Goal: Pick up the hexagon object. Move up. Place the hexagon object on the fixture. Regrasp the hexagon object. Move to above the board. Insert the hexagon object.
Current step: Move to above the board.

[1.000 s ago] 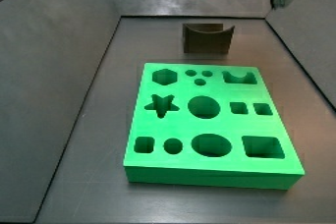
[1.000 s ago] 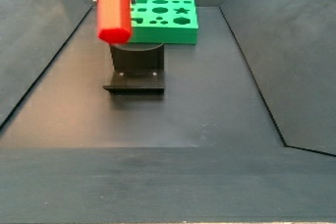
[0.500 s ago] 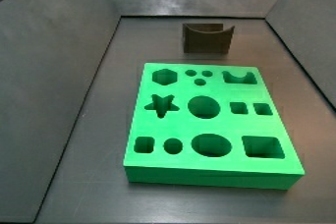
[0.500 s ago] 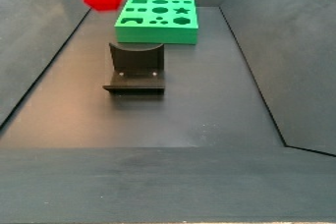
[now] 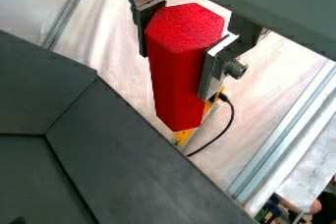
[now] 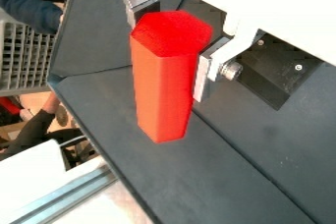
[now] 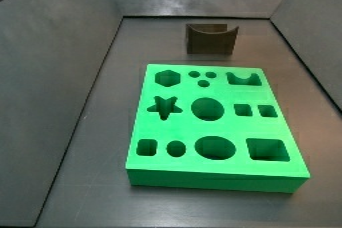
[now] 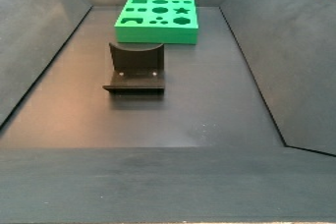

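In both wrist views my gripper (image 5: 184, 43) (image 6: 168, 39) is shut on the red hexagon object (image 5: 180, 71) (image 6: 164, 76), which hangs lengthwise from between the silver fingers (image 5: 221, 63). The gripper and the hexagon object are out of both side views. The green board (image 7: 211, 124) (image 8: 157, 20) lies flat on the floor with its cut-out holes facing up. The dark fixture (image 7: 211, 38) (image 8: 136, 66) with its U-shaped notch stands beside the board, with nothing on it.
Sloping dark walls (image 7: 54, 52) (image 8: 269, 61) enclose the floor on all sides. A wrist view shows a wall edge and a cable (image 5: 217, 130) beyond it; a wrist view shows a grey crate (image 6: 20, 56) outside the enclosure.
The gripper with the red hexagon object has risen out of both side views; it was at their top edge a second ago. The board and the fixture have not moved.
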Robot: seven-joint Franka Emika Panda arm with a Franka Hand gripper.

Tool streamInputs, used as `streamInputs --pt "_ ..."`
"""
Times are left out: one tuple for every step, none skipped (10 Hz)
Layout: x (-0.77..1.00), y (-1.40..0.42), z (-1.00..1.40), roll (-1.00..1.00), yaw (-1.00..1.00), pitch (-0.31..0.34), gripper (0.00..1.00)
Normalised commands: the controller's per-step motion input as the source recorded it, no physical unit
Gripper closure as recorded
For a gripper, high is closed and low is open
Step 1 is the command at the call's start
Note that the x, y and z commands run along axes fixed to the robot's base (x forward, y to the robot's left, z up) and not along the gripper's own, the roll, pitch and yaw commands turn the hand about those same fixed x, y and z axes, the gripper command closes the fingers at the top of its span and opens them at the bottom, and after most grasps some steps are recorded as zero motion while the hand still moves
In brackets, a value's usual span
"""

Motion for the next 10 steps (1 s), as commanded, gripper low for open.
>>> streamInputs --pt "0.02 -0.01 0.25 -0.05 0.1 0.071 1.0" --pt "-0.52 -1.0 0.07 -1.0 -0.09 -0.042 1.0" --pt "-0.52 -1.0 0.07 -1.0 -0.09 -0.045 1.0" --pt "-0.55 -1.0 0.08 -1.0 -0.1 -0.061 1.0" --pt "-0.56 -1.0 0.07 -1.0 -0.1 -0.067 1.0" --pt "-0.56 -1.0 0.07 -1.0 -0.11 -0.069 1.0" --pt "-0.57 -1.0 0.07 -1.0 -0.11 -0.067 1.0" --pt "-0.58 -1.0 0.07 -1.0 -0.12 -0.065 1.0" --pt "-0.59 -1.0 0.07 -1.0 -0.12 -0.067 1.0" --pt "-0.61 -1.0 0.07 -1.0 -0.12 -0.069 1.0"
